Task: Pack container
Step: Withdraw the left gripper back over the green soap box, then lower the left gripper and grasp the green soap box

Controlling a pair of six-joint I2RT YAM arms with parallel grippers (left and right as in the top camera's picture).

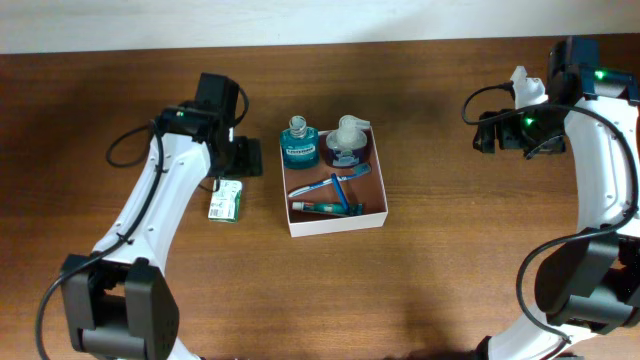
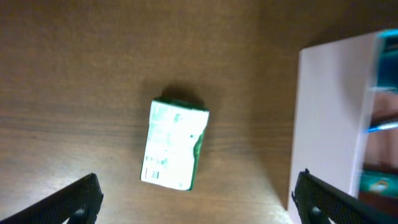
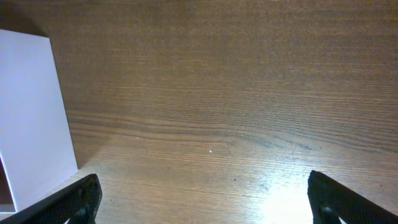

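Black fingertips (image 2: 81,199) of the left claw (image 2: 200,202) fill the lower corners of the left wrist view. They stand wide apart with nothing between them. Below the claw lies a small green-white packet (image 2: 174,146), flat on the brown wooden counter (image 2: 74,74) and a little askew. At the right of that view rises the white outer wall of the container (image 2: 323,106), apart from the packet.

From overhead, the container (image 1: 338,223) sits near the middle of the counter, with the packet (image 1: 227,200) just beside its left wall, not touching it. A teal bottle (image 1: 298,143) stands at the container's far left corner. Next to it is a dark bottle with a white pump top (image 1: 347,138). A blue toothbrush (image 1: 335,183) lies slanted across the reddish-brown floor, and a tube (image 1: 325,207) lies along the near wall.

The right claw (image 3: 202,199) is also spread wide and grips nothing. It hangs over bare counter, with only a white wall of the container (image 3: 31,112) at the left edge of its view. Overhead, the right arm (image 1: 520,130) is well apart from the container, off to its right.
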